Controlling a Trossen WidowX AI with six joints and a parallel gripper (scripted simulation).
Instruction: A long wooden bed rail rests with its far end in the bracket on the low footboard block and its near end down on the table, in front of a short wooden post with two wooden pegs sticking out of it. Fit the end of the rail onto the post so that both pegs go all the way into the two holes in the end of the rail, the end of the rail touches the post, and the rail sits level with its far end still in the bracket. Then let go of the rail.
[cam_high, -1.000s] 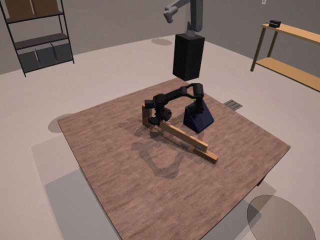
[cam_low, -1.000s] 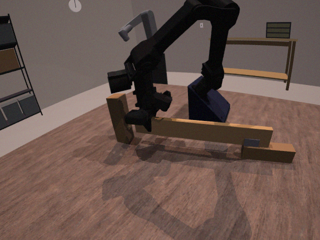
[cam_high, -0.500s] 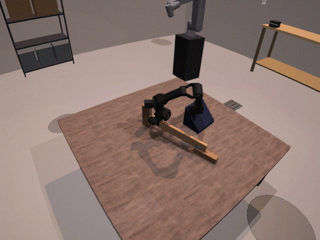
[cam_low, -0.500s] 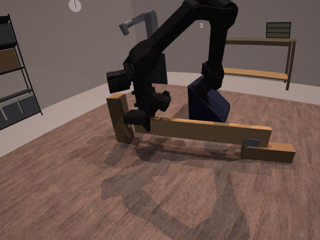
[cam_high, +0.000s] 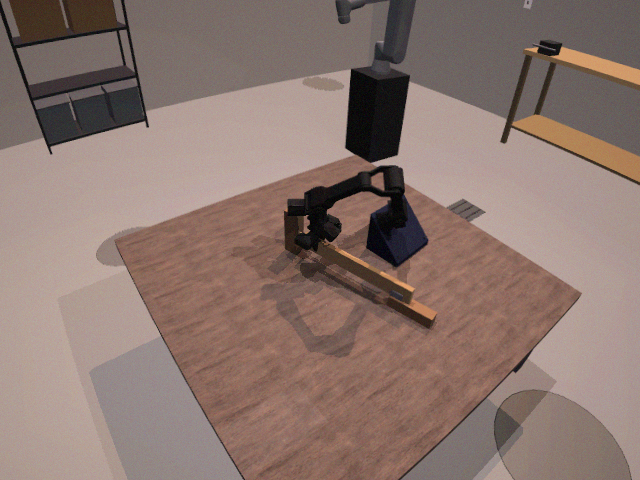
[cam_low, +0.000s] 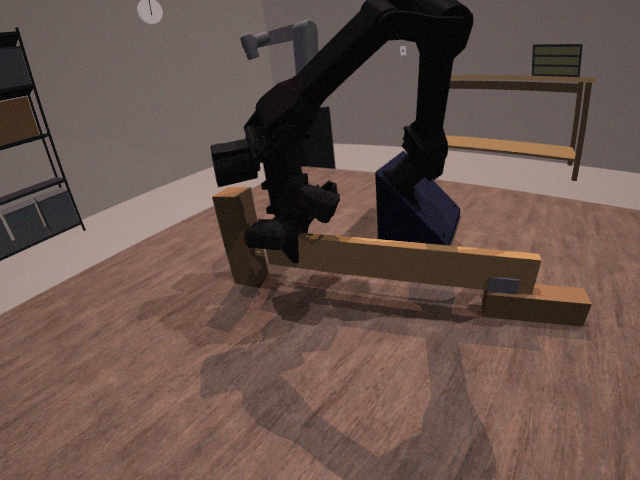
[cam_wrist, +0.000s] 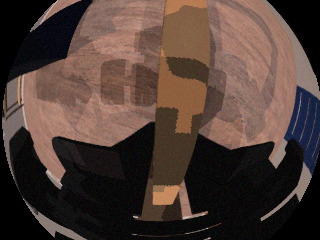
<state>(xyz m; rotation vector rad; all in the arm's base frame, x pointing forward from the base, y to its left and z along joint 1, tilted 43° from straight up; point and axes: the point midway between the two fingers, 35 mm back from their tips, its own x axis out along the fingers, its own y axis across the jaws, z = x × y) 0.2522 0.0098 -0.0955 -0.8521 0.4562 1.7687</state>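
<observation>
The long wooden rail (cam_high: 364, 270) (cam_low: 413, 260) (cam_wrist: 180, 74) is held above the table, nearly level. Its far end sits in the small dark bracket (cam_low: 504, 285) (cam_high: 397, 295) on the low footboard block (cam_low: 540, 304) (cam_high: 417, 311). Its near end is close against the short wooden post (cam_low: 235, 232) (cam_high: 292, 229). The pegs are hidden behind the fingers, so I cannot tell if a gap remains. My gripper (cam_low: 281, 242) (cam_high: 311, 238) (cam_wrist: 164, 127) is shut on the rail near its post end, gripping from above.
The arm's dark blue base (cam_low: 418, 206) (cam_high: 397, 237) stands just behind the rail. The wooden table (cam_high: 310, 361) reaches well beyond the parts on all sides. Shelves and a black pedestal stand off the table.
</observation>
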